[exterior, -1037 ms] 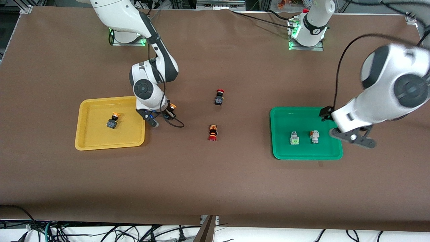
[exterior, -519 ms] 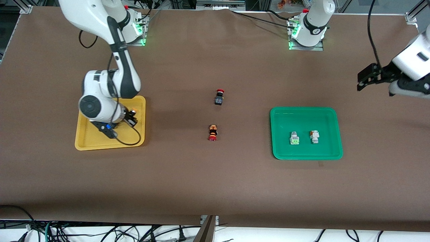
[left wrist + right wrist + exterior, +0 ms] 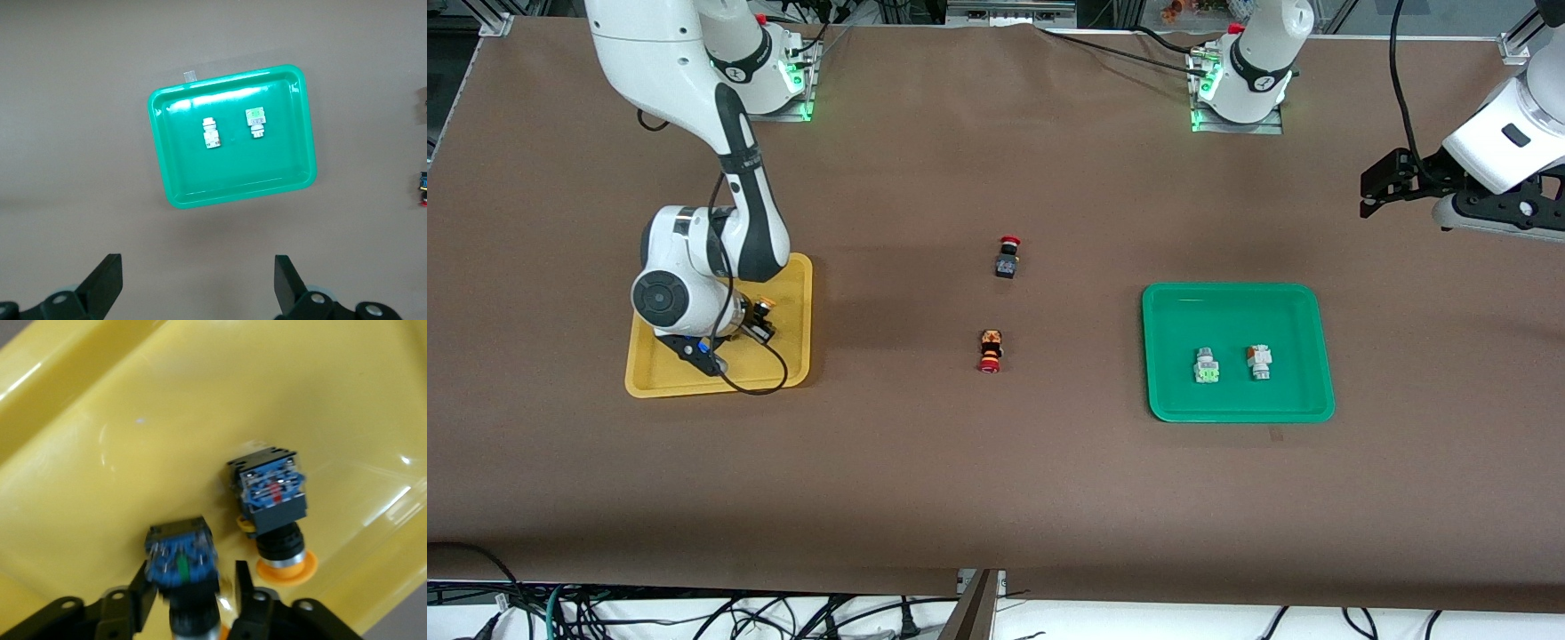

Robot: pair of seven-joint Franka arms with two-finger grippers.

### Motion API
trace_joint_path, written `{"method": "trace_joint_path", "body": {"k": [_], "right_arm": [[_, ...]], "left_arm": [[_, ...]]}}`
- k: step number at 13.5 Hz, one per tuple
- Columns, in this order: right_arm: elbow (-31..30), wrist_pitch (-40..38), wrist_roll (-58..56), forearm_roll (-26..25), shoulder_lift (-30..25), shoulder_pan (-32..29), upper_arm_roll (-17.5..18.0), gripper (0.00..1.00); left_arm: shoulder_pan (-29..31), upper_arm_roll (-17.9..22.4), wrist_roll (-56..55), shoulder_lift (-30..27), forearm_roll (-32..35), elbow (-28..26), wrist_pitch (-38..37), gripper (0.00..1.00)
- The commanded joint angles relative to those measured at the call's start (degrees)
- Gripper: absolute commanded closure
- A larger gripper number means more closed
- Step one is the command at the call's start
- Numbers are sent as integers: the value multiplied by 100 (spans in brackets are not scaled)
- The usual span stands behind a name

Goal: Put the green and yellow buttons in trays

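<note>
My right gripper is low inside the yellow tray. In the right wrist view its jaws stand slightly open around a dark yellow-capped button, with a gap on one side. A second yellow-capped button lies beside it on the tray floor; the arm hides it in the front view. The green tray holds two whitish buttons, one of them green-faced, which also show in the left wrist view. My left gripper is open, empty and high past the green tray, at the left arm's end of the table.
Two red-capped switches lie on the brown table between the trays, one farther from the front camera than the other. The right arm's cable loops over the yellow tray's near rim.
My right gripper carried the yellow button from beside the yellow tray into it and loosened its jaws. My left arm rose away from the green tray toward the table's end.
</note>
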Motion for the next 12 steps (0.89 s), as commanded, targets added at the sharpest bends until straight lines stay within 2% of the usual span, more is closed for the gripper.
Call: {"method": "trace_joint_path", "body": {"k": [1, 5, 7, 10, 12], "right_arm": [[360, -620, -188, 130, -351, 58, -49, 0], [1828, -2652, -283, 77, -571, 23, -383, 0], [1918, -2900, -635, -19, -1026, 40, -514, 0], [1918, -3164, -1267, -599, -1993, 31, -498, 0], [1918, -3323, -1715, -713, -2302, 31, -559, 0]], "left_arm": [[-37, 37, 10, 20, 36, 68, -45, 0], [-28, 81, 19, 20, 36, 68, -45, 0], [-28, 81, 19, 38, 36, 77, -45, 0], [-28, 72, 36, 38, 36, 77, -45, 0], [-28, 81, 28, 38, 36, 77, -54, 0]]}}
